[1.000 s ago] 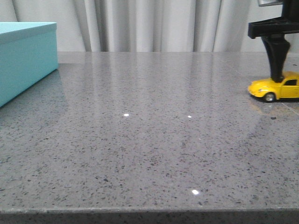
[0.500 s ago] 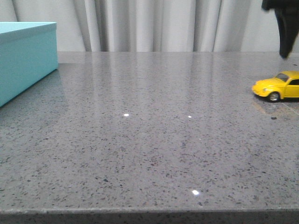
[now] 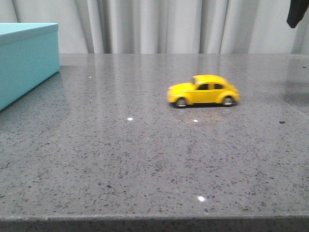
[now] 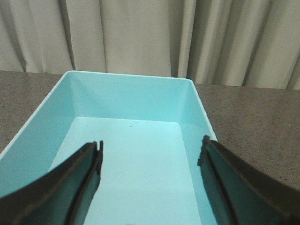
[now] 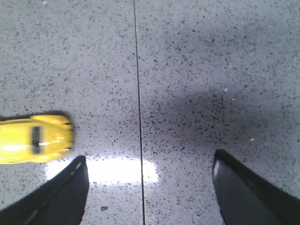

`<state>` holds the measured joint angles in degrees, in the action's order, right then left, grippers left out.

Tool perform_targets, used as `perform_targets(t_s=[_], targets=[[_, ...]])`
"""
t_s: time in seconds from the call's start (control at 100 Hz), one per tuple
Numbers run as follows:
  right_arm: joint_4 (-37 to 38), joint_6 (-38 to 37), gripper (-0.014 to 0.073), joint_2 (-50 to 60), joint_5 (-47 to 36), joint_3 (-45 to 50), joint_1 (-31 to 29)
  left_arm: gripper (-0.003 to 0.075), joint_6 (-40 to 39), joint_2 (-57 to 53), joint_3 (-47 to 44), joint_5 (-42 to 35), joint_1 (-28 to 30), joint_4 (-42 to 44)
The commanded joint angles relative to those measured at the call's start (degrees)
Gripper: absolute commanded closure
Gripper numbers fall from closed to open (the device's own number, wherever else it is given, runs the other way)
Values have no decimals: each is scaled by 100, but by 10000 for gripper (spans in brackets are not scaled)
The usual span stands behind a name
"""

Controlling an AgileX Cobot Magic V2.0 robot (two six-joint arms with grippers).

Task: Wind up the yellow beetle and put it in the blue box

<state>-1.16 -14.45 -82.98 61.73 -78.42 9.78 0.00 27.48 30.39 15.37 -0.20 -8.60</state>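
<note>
The yellow beetle [image 3: 203, 90] stands on its wheels mid-table, nose pointing left, slightly blurred. It also shows at the edge of the right wrist view [image 5: 33, 139]. The blue box [image 3: 26, 60] stands at the far left; from the left wrist view it is an open, empty box [image 4: 126, 98]. My left gripper [image 4: 150, 150] hangs open over the box's inside, holding nothing. My right gripper [image 5: 149, 166] is open and empty above bare table, well to the right of the beetle; only a fingertip [image 3: 295, 13] shows at the top right of the front view.
The grey speckled stone table [image 3: 145, 154] has a thin seam line [image 5: 138, 93] under the right gripper. Pale curtains [image 3: 159, 24] hang behind the table. The table's front edge runs along the bottom of the front view.
The right gripper has risen up and right. The beetle has rolled left from the table's right edge to mid-table.
</note>
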Motion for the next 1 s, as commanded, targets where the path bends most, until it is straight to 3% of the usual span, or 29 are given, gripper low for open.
perform_targets(t_s=[0.0,0.24,0.47,0.61,0.8,0.99], targets=[[-79,121,45,388,-414,70,11,279,-41,57,167,-429,-37,-145],[-181,169,45,816,-863,557,15,279,95,338,345,-10,-37,-145],[-280,248,45,1022,-910,562,138,279,569,1145,1131,714,-46,-198],[-280,252,45,1030,-929,562,365,279,1687,1759,1778,1266,-46,-733],[-320,252,45,1030,-1010,562,581,276,3387,2724,2876,2665,-60,-1483],[-401,252,45,1035,-1025,562,581,263,4590,3601,3728,3601,-496,-1703]])
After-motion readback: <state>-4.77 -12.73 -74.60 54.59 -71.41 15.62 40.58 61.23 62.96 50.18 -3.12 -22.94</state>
